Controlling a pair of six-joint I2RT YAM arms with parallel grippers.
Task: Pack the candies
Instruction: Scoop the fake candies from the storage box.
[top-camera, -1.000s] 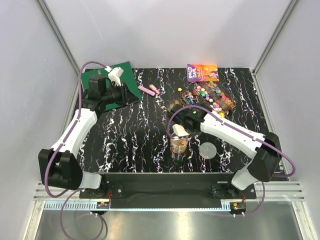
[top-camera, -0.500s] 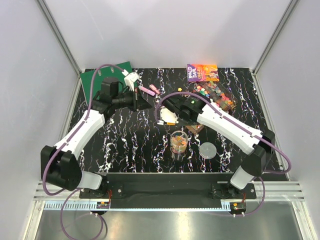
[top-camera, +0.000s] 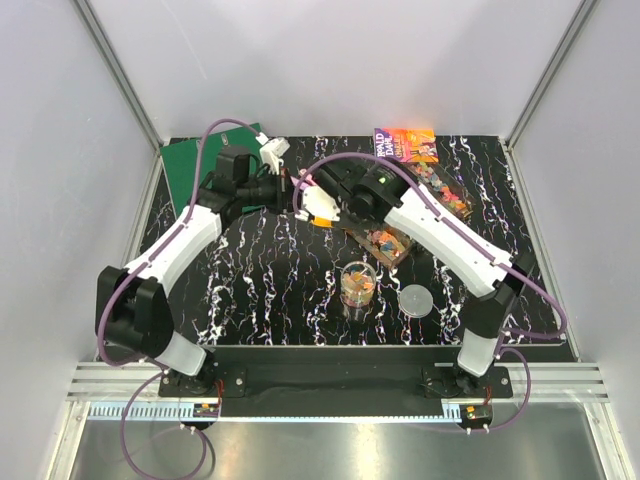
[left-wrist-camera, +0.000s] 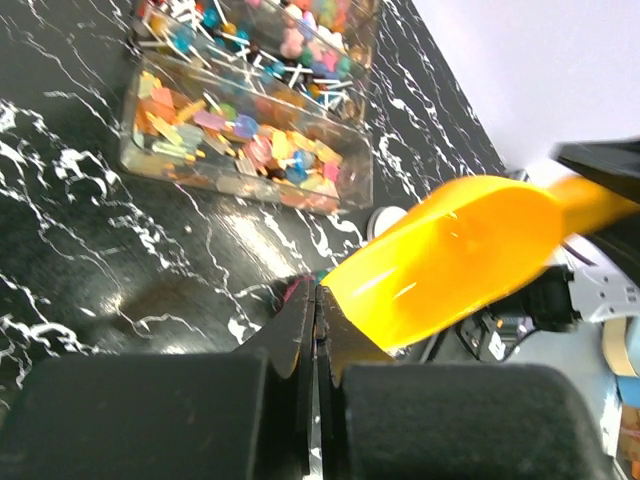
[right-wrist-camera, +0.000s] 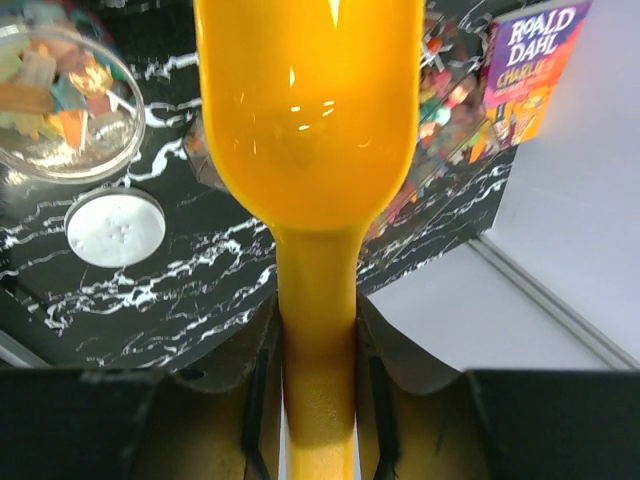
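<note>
Three clear rectangular plastic trays (left-wrist-camera: 362, 170) are sitting toward the back right of a black, white-veined surface (top-camera: 250, 290), and pale walls with aluminium corner posts are closing the space in on three sides. Multicoloured candies (left-wrist-camera: 250, 150) are filling those trays, and more are lying in a clear round plastic cup (top-camera: 355, 288) near the front middle. A white round lid (top-camera: 416, 299) is lying flat just to the right of the cup. A dark green flat board (top-camera: 180, 170) is lying at the back left corner and a Roald Dahl paperback book (top-camera: 405, 145) at the back right.

Left fingers (left-wrist-camera: 316, 310) are pressing tight together with nothing visible between them, their tips sitting just beside the bowl of a yellow plastic scoop (right-wrist-camera: 310, 100). Right fingers (right-wrist-camera: 315, 375) are clamping the scoop's handle from both sides, holding the bowl above the surface.

From its base, the left arm is reaching diagonally toward the back centre. The right arm is arching up from its base and stretching leftward over the trays, so both wrists are meeting near the back middle
</note>
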